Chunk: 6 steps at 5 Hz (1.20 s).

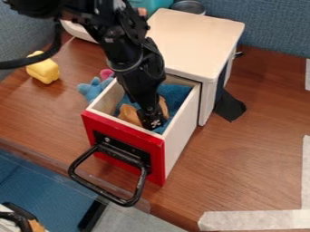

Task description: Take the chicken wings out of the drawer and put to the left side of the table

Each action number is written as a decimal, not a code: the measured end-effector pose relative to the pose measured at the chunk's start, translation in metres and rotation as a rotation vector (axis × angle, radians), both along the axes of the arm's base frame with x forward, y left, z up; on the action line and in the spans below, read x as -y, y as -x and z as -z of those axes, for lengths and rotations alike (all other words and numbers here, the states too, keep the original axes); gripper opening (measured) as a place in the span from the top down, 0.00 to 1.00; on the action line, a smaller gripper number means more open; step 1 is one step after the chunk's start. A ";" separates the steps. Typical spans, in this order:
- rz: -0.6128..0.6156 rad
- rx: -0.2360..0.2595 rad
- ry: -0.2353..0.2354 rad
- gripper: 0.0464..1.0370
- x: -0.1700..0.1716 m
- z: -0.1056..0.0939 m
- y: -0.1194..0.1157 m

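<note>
Fingers apart, together or clamped, I cannot tell. The gripper (152, 122) hangs down inside the open drawer (158, 152), at the brown chicken wings (128, 113) on blue cloth (176, 94).

You are inspecting a brown wood-grain table (260, 127). Behind its far edge you are seeing a blue, fabric-textured partition (272, 27), and another blue panel (18, 41) is standing at its far left. Pale tape (254, 219) is forming a corner at the table's near right, with a further piece (307, 74) lying farther back. Below its near left edge, a blue surface (36, 186) and a grey area (133, 222) are showing. Light is leaving a soft sheen on the tabletop.
</note>
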State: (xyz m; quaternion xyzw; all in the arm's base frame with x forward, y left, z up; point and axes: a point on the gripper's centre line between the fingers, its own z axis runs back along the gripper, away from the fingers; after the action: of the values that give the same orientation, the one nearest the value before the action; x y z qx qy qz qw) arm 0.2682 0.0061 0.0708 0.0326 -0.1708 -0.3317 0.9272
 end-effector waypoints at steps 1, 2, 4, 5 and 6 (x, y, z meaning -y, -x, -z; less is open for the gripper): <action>-0.007 -0.023 0.009 0.04 -0.001 0.013 -0.003; -0.020 -0.029 0.001 0.09 -0.006 0.021 -0.008; -0.030 -0.033 0.040 0.49 -0.011 0.019 -0.012; -0.012 -0.018 0.068 0.64 -0.009 0.002 -0.007; 0.007 0.015 0.111 0.65 -0.003 -0.021 0.000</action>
State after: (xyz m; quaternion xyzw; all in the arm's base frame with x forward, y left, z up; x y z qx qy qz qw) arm 0.2681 0.0094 0.0920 -0.0169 -0.1957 -0.3247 0.9252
